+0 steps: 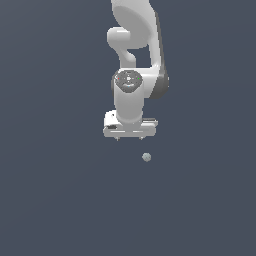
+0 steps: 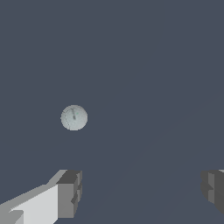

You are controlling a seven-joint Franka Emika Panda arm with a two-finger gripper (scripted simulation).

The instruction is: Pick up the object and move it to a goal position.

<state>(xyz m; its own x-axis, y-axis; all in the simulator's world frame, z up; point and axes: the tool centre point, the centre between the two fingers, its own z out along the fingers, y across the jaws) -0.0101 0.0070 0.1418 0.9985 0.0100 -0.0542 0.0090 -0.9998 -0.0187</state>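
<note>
One arm, one gripper, one ball; that is the whole count. Going left to right in the exterior view, the white gripper comes first, hanging with its two fingers spread wide and nothing between them. The tiny pale grey-green ball sits just past it toward the exterior view's right, lower in the picture, apart from both fingers. The arm's upper part is cut off at the frame edge. In the wrist view, one finger is only partly in frame.
</note>
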